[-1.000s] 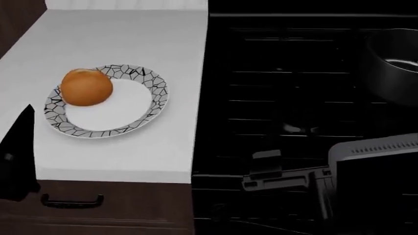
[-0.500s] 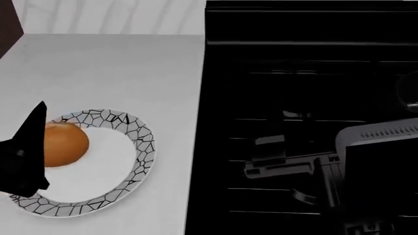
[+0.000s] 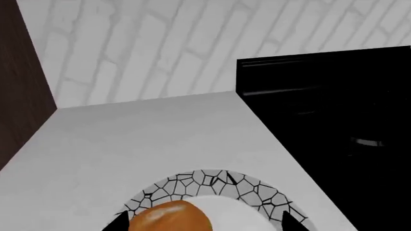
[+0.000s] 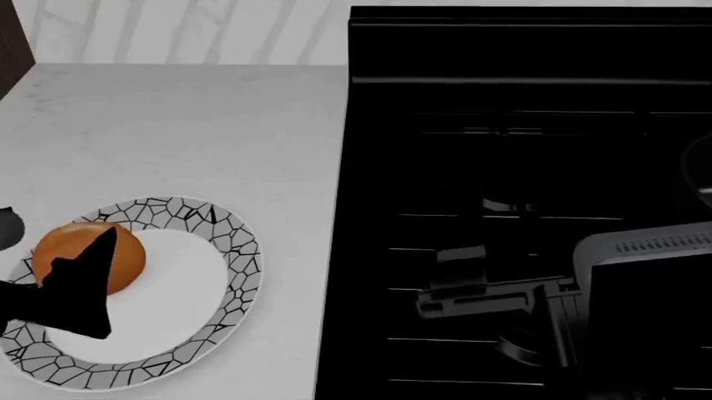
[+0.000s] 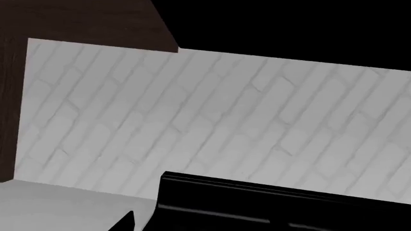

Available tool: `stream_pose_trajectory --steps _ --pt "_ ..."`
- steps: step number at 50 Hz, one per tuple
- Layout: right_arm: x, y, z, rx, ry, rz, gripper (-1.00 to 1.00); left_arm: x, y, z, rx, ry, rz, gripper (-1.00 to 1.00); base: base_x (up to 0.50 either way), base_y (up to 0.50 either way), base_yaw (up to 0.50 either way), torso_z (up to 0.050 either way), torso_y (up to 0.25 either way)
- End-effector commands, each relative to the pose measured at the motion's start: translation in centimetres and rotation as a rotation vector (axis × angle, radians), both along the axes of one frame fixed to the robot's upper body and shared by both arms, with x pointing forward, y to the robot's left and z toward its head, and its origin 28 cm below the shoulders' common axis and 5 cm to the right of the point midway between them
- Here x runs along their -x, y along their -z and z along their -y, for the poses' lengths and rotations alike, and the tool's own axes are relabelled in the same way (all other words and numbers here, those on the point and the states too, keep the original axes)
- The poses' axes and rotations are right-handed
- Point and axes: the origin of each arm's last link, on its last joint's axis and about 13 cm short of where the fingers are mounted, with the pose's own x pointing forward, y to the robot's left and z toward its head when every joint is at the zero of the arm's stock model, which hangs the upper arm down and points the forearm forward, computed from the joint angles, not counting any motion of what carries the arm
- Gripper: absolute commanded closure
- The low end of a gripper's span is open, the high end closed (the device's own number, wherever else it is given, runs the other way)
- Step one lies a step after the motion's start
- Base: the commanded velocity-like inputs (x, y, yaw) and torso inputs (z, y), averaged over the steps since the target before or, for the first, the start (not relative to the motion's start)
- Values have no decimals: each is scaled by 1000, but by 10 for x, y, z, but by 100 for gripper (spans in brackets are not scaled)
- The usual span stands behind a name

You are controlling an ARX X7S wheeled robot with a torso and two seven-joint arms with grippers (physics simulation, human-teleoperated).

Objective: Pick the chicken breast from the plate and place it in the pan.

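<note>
The orange-brown chicken breast (image 4: 83,250) lies on the left side of the white plate (image 4: 228,275) with the black mosaic rim, on the white counter. My left gripper (image 4: 95,283) hovers over the plate, its black fingers partly covering the chicken. In the left wrist view the gripper (image 3: 202,224) is open, its two tips either side of the chicken (image 3: 170,219), which sits nearer one tip, above the plate (image 3: 212,180). My right gripper (image 4: 478,287) is open and empty over the black stove. Only a sliver of the pan (image 4: 703,171) shows at the right edge.
The black stove top (image 4: 512,167) with its grates fills the right side. The white counter (image 4: 200,125) runs back to a white brick wall (image 3: 160,48). A dark wood panel (image 3: 19,96) borders the counter on the left. The right wrist view shows the wall and stove back (image 5: 257,202).
The head view has shifted, so the plate sits lower and further left and the pan has slid almost out of view. My left gripper has moved over the plate to the chicken.
</note>
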Motion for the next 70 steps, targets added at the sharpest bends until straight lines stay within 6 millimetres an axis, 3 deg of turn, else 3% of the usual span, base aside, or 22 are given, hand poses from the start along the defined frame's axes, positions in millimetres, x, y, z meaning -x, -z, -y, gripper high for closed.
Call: stream_pose_trajectory --steps 1,27,46,70 --pt "3 8 0 -7 -2 -18 -100 -9 15 -5 -12 -4 -119 -100 0 0 0 0 0" --pt "8 17 3 -20 -6 -40 -100 -16 14 -14 -67 -84 -114 -100 0 0 0 0 0" --pt "8 17 2 -27 -7 -43 -100 -40 17 -21 -72 -77 -156 -100 0 0 0 0 0" --pt "13 17 3 -34 -7 -48 -100 -52 30 -26 -60 -80 -203 -100 0 0 0 0 0"
